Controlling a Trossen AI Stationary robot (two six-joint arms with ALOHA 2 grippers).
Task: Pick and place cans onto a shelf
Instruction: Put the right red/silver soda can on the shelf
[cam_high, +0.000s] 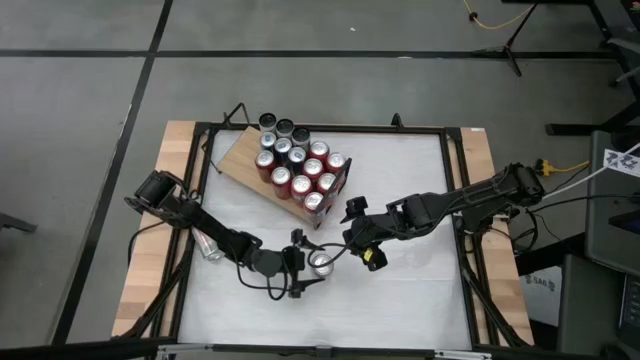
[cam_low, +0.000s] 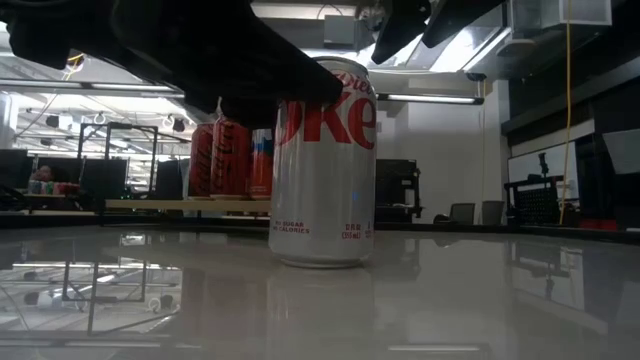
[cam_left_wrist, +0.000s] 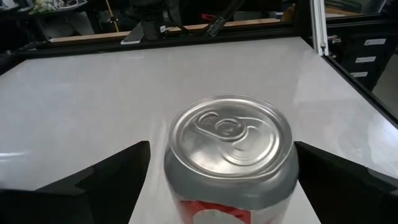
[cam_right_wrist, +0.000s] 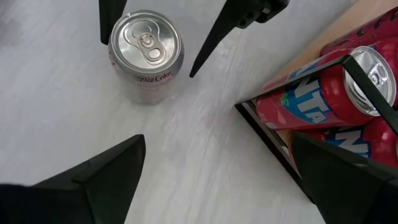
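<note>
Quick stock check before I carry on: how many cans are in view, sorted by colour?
Red cans on the shelf: 8
Non-red cans, silver or dark, at the shelf's far corner: 6
Silver Diet Coke can standing on the table: 1
Silver can lying by the left arm: 1
Total: 16, as best the high view shows.

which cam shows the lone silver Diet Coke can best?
Left wrist view: the Diet Coke can fills the frame, upright between the open left tool's fingers. Low view shows its label side-on, top hidden by an arm. Right wrist view shows top and label, smaller. High view: only a small silver top.
</note>
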